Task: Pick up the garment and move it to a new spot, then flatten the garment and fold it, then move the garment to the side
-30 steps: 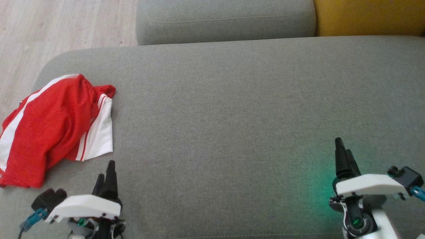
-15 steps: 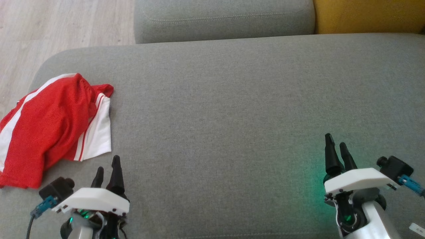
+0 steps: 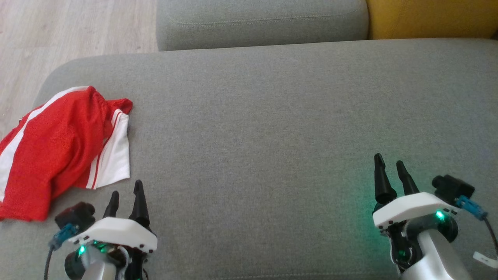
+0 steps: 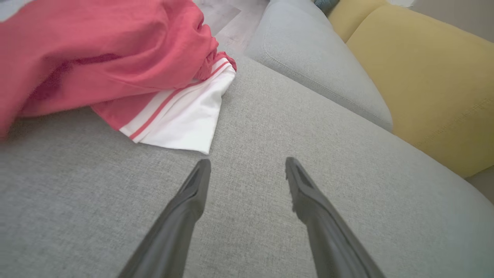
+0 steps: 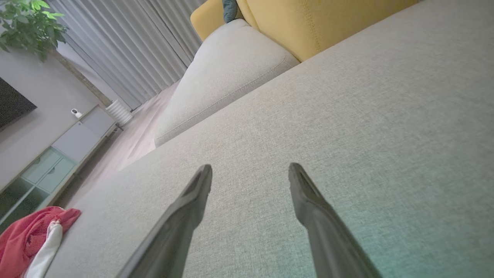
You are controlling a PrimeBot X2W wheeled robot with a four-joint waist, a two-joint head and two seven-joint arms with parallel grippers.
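Observation:
The garment [image 3: 54,149] is a red mesh piece with white panels and stripes, lying crumpled at the left end of the grey sofa seat [image 3: 272,128]. My left gripper [image 3: 125,189] hovers open just below and right of the garment's white corner, touching nothing. In the left wrist view the garment [image 4: 115,65] lies ahead and to the left of the open left gripper [image 4: 247,164], its white corner close to one fingertip. My right gripper [image 3: 389,161] is open over bare seat at the lower right. The right wrist view shows the garment [image 5: 31,237] far off at lower left, beyond the open right gripper [image 5: 251,170].
A grey cushion [image 3: 260,23] and a yellow cushion [image 3: 432,17] stand behind the seat. Wooden floor [image 3: 58,35] lies past the seat's rounded left end. The right wrist view shows curtains [image 5: 127,46], a low cabinet [image 5: 50,154] and a plant [image 5: 31,27].
Both arms have turned, so each gripper's two fingers now show spread apart. The garment lies as before; the view shifted slightly.

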